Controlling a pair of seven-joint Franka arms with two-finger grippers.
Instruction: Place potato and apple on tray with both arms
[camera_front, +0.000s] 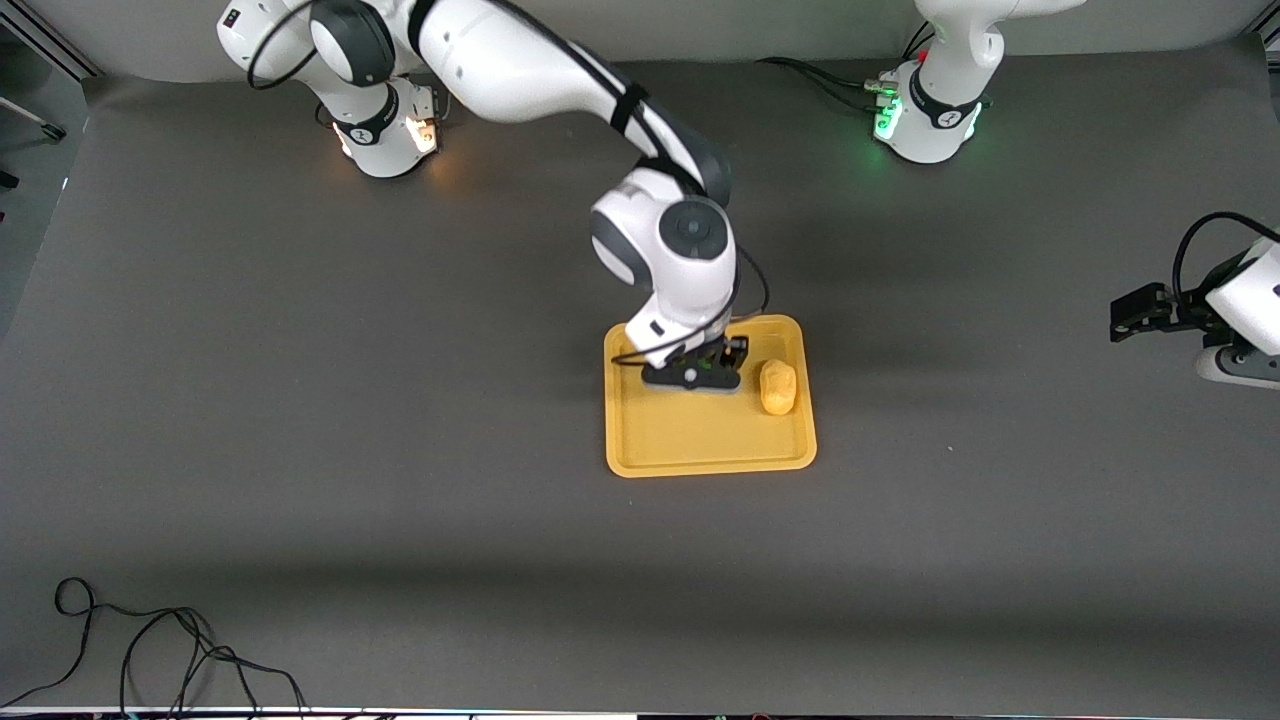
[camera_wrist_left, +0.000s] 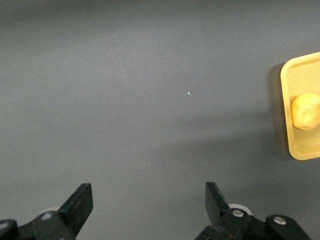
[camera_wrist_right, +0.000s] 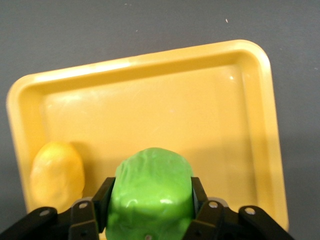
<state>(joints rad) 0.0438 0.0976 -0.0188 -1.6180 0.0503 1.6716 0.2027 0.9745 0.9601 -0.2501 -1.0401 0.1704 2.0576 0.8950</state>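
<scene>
The apple (camera_wrist_right: 150, 192) is gripped in the closed jaws of the right gripper (camera_front: 712, 375), which is held low over the tray (camera_front: 700, 440), toward its edge nearest the arms' bases. The potato (camera_front: 777, 387) is seen lying in the tray by its rim toward the left arm's end. The tray is set mid-table (camera_front: 300, 420). The left gripper (camera_wrist_left: 147, 210) is parked over bare table, jaws wide and empty

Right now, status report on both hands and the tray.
Right hand shut on apple, over tray. Left hand open, waiting off tray at its arm's end. Potato already on tray. Nothing in the way.
</scene>
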